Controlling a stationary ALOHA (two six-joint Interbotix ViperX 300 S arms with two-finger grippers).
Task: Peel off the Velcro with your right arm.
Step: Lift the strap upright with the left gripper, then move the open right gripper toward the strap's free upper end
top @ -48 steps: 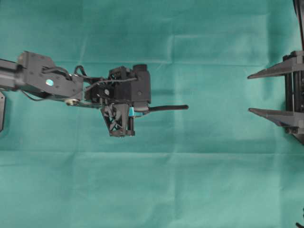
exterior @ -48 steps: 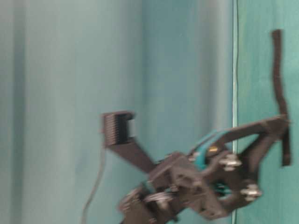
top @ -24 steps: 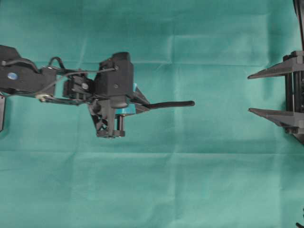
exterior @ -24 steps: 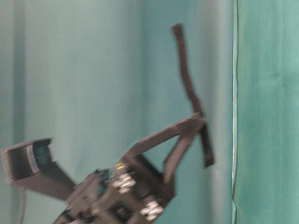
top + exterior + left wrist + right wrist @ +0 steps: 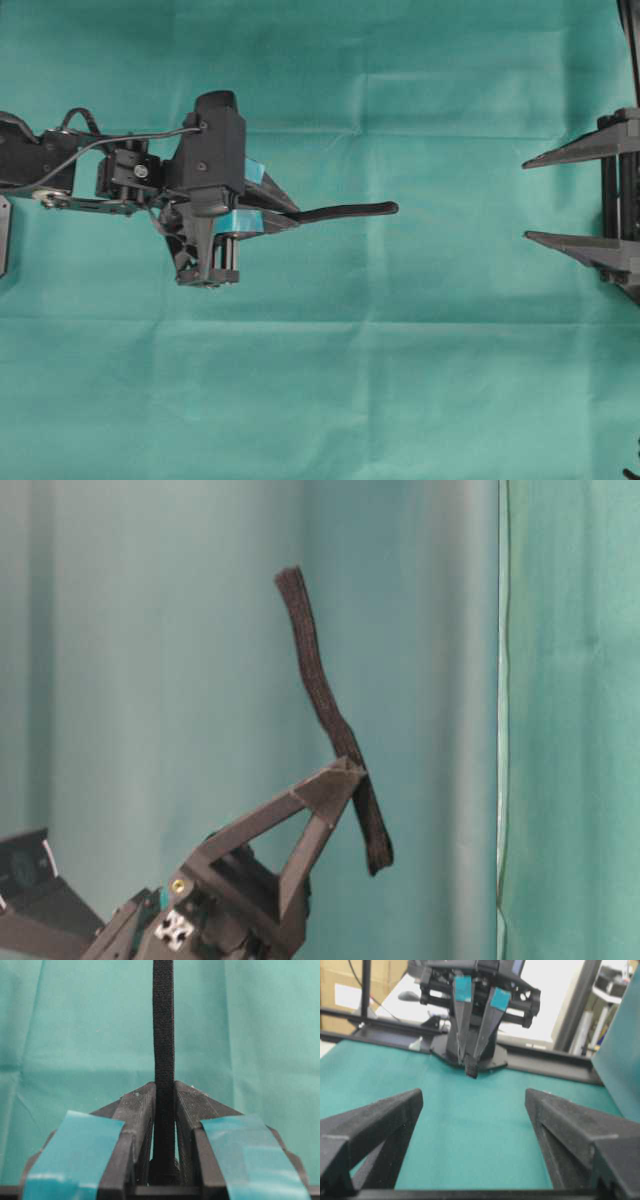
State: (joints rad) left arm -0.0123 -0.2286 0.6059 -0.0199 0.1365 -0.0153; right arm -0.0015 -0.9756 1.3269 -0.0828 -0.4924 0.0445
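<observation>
From my console the green cloth [image 5: 400,400] fills the whole overhead view and hangs as a backdrop in the table-level view. My left arm [image 5: 60,175] reaches in from the left edge, its camera block sitting on the wrist and teal tape showing on the fingers [image 5: 80,1150]. The right arm [image 5: 625,200] only pokes in at the far right edge, well apart from the left one. I read the right gripper [image 5: 527,198] as spread wide with nothing between its two pointed grey fingers [image 5: 375,1125]. The left gripper [image 5: 164,1091] is pinched tight on the Velcro [image 5: 345,212], which sticks out past the fingertips toward the right arm, slightly wavy, clear of the cloth.
</observation>
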